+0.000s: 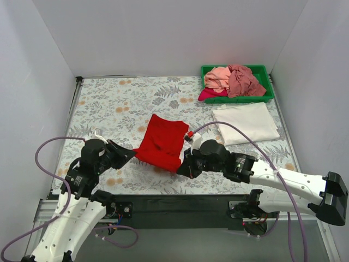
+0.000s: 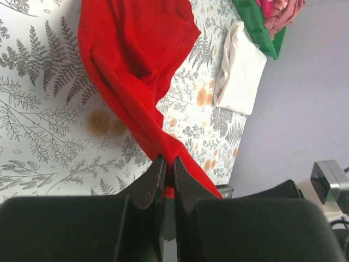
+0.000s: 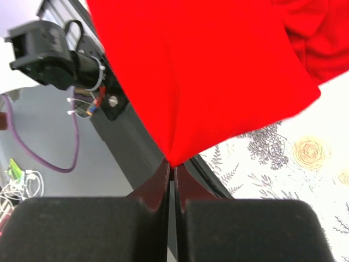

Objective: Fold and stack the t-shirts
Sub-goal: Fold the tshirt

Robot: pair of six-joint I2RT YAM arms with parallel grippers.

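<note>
A bright red t-shirt lies partly lifted in the middle of the patterned table. My left gripper is shut on its near left corner; the left wrist view shows the red cloth running from the pinched jaws. My right gripper is shut on its near right corner; the right wrist view shows the red cloth hanging from the closed jaws. A folded white t-shirt lies flat at the right. Pink, dusty rose and magenta t-shirts are heaped in the tray.
A green plastic tray stands at the far right corner. White walls enclose the table on three sides. The black front rail runs along the near edge. The white shirt and tray also show in the left wrist view.
</note>
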